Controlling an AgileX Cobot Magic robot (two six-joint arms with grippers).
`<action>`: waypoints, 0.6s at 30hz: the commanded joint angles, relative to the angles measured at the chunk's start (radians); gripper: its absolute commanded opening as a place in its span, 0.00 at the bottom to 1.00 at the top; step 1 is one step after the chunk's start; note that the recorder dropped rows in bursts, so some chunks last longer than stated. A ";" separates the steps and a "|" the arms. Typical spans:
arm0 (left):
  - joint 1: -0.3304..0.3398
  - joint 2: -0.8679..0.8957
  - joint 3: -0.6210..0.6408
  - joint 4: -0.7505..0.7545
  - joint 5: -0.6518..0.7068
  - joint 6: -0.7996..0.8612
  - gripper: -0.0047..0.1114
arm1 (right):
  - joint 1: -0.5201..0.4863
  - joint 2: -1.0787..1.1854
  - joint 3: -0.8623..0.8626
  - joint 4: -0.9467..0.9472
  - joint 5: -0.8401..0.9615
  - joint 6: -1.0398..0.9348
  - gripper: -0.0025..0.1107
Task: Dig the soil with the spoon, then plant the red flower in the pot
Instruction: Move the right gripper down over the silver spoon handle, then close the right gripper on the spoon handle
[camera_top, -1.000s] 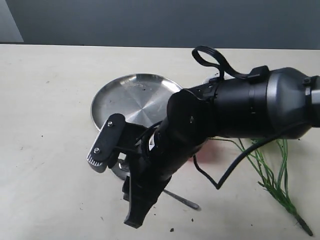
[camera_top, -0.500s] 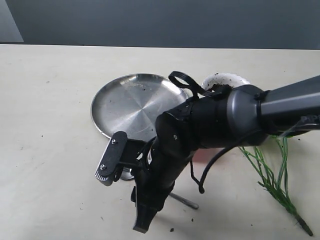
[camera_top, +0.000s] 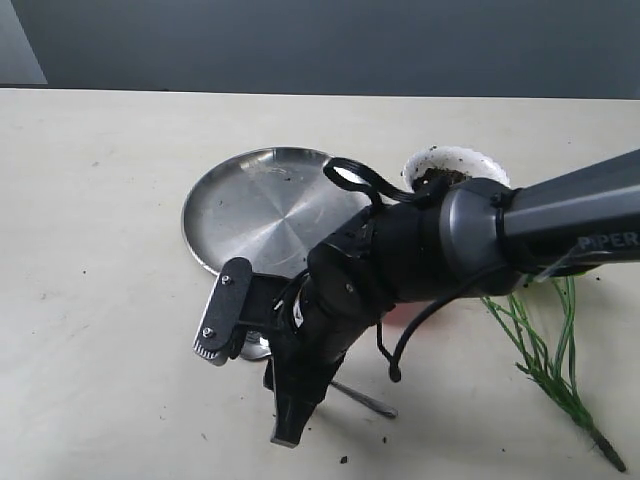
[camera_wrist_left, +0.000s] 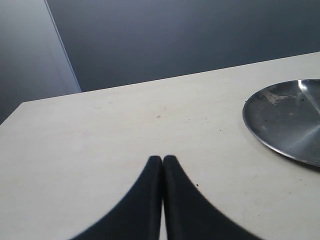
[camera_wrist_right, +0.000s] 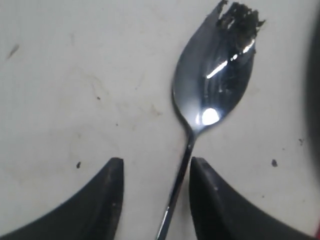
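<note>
The steel spoon lies on the table with a clump of soil at the tip of its bowl. My right gripper is open, and the thin handle runs between its fingers, close to one of them. In the exterior view the right gripper hangs low over the spoon. The white pot behind the arm holds dark soil. The red flower shows its green stems and a bit of red bloom; the rest is hidden by the arm. My left gripper is shut, empty, above bare table.
A large round steel plate lies left of the pot, also seen as a plate in the left wrist view. The right arm crosses the middle. Loose soil specks dot the table near the front edge.
The right arm has swung down and back, uncovering the pot. Its gripper has sunk a little toward the spoon and stays open.
</note>
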 joint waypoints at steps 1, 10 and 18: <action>-0.002 0.005 -0.003 -0.004 -0.005 -0.001 0.05 | -0.021 0.000 -0.007 -0.014 -0.035 0.029 0.39; -0.002 0.005 -0.003 -0.004 -0.005 -0.001 0.05 | -0.084 0.000 -0.007 0.007 0.054 0.032 0.39; -0.002 0.005 -0.003 -0.004 -0.005 -0.001 0.05 | -0.084 0.000 -0.007 0.007 0.076 0.032 0.39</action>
